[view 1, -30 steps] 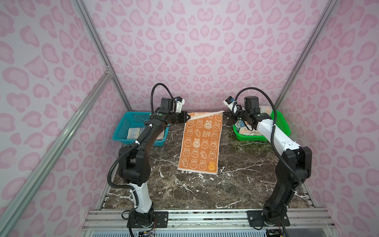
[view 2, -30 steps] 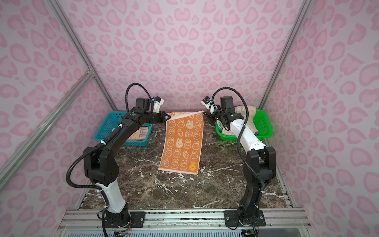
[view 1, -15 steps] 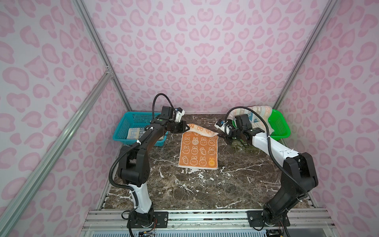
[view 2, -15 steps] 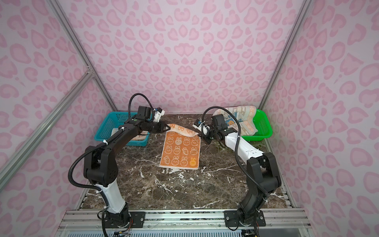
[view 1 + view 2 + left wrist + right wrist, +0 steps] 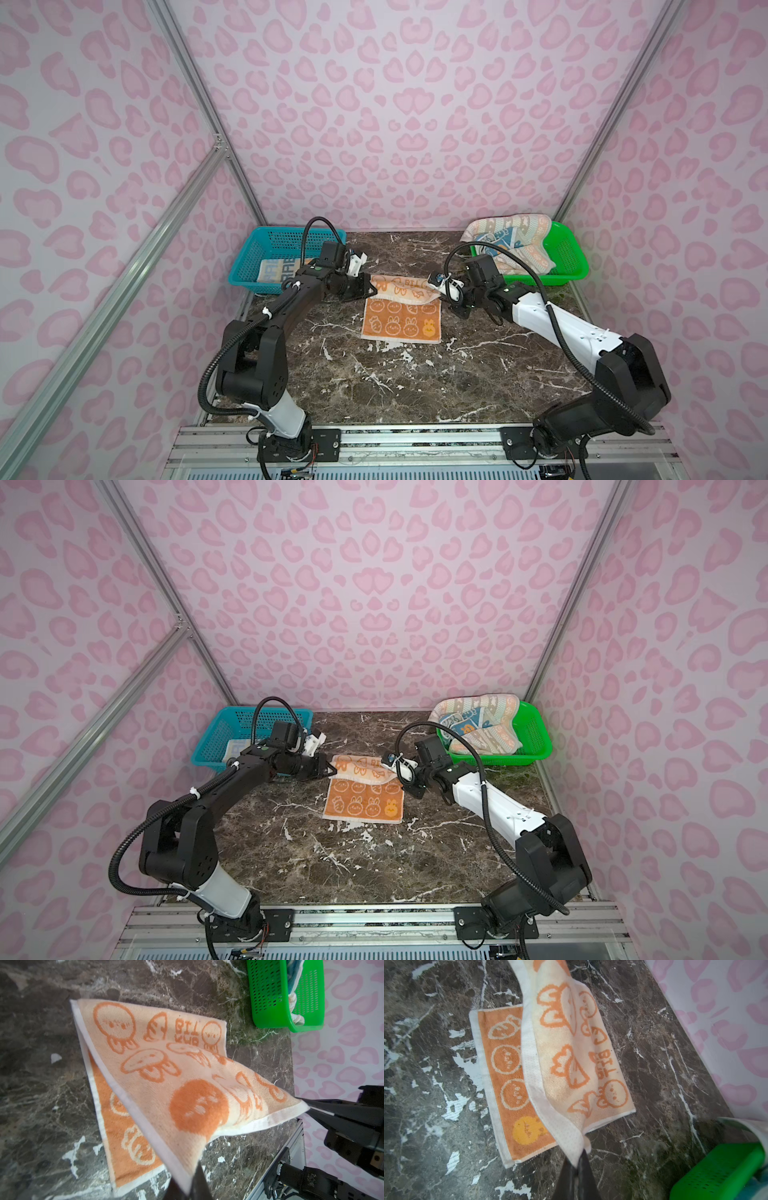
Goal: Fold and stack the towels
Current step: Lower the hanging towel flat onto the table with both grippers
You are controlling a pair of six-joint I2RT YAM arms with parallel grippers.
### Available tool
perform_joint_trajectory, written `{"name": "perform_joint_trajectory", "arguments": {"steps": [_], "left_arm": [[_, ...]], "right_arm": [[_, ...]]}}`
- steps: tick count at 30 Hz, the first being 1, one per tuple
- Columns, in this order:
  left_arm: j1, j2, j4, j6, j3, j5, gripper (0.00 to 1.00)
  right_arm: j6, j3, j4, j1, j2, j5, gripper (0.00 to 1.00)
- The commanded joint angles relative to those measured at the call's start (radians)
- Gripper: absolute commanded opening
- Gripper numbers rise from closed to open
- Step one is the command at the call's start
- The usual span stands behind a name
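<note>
Showing only in both top views: towel (image 5: 277,270) inside blue basket (image 5: 249,257)

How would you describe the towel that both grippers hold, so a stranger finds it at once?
On the dark marble table, look between the blue basket and the green basket. There lies the orange towel, its far edge lifted by the left gripper and right gripper. Alone it lies outside the baskets, orange with cream faces.

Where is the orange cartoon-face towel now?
In a top view the orange towel lies centrally, between blue plastic basket and green plastic basket, its far corners pinched by left pincer and right pincer.
</note>
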Motion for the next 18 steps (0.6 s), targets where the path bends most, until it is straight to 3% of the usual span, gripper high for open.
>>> {"name": "perform_joint_trajectory", "arguments": {"steps": [1,6,18], "left_arm": [[0.002,-0.039,-0.013,-0.018,-0.036,-0.014,0.03],[0.000,-0.062,-0.007,-0.038,-0.112,-0.016,0.03],[-0.002,-0.039,0.023,-0.066,-0.234,-0.021,0.03]], "right_arm": [[-0.045,-0.009,-0.042,0.041,-0.013,0.139,0.00],[-0.029,-0.066,-0.029,0.117,-0.039,0.193,0.00],[0.097,-0.271,0.118,0.163,-0.082,0.143,0.00]]}}
